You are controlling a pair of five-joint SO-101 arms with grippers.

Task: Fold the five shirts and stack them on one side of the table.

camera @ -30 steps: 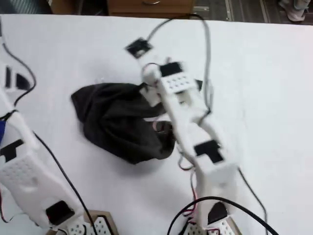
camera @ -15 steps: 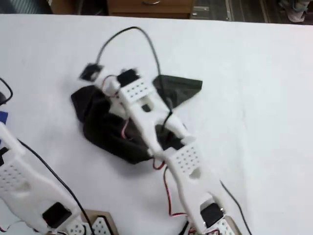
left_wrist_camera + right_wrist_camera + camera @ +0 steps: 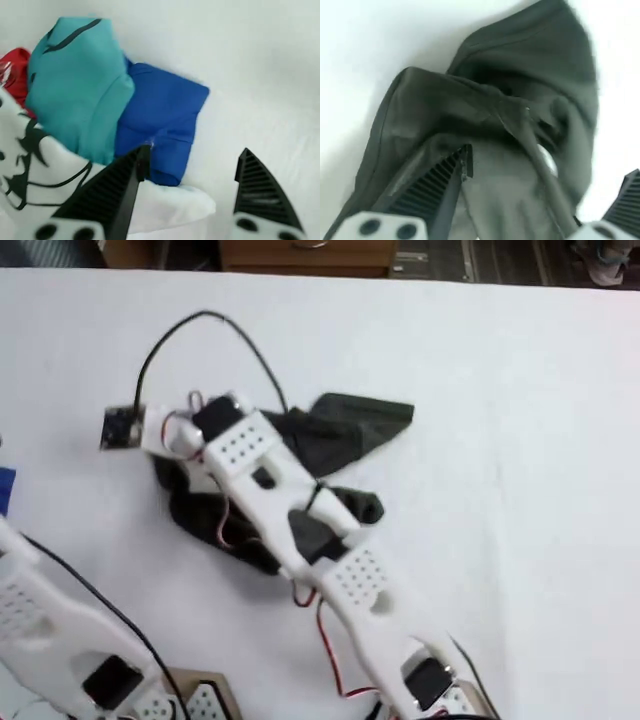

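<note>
White cloth covers the table (image 3: 520,440), and a crumpled black fabric shirt (image 3: 350,420) lies on it, with wide bare cloth between the shirt and the table's far edge and more on the side away from the left arm (image 3: 50,630). One sleeve or corner of the black shirt is flattened out toward that open stretch. The white plastic right arm (image 3: 300,530) lies slantwise across the black shirt, covering its middle, and a thin black cable (image 3: 200,320) loops from the arm's wrist over the bare cloth beyond the shirt.

Five shirts show in all: the black one, a teal shirt (image 3: 75,85), a blue shirt (image 3: 160,120), a red shirt (image 3: 12,70) and a white shirt with black print (image 3: 35,175). The last four overlap in one pile, with the teal on top of the blue and the red.

The right gripper (image 3: 550,165) hangs just above the black shirt, its jaws spread wide with bunched folds between them, nothing pinched. The left gripper (image 3: 195,155) has its jaws released too, hovering over the blue shirt's edge and the bare cloth beside it.
</note>
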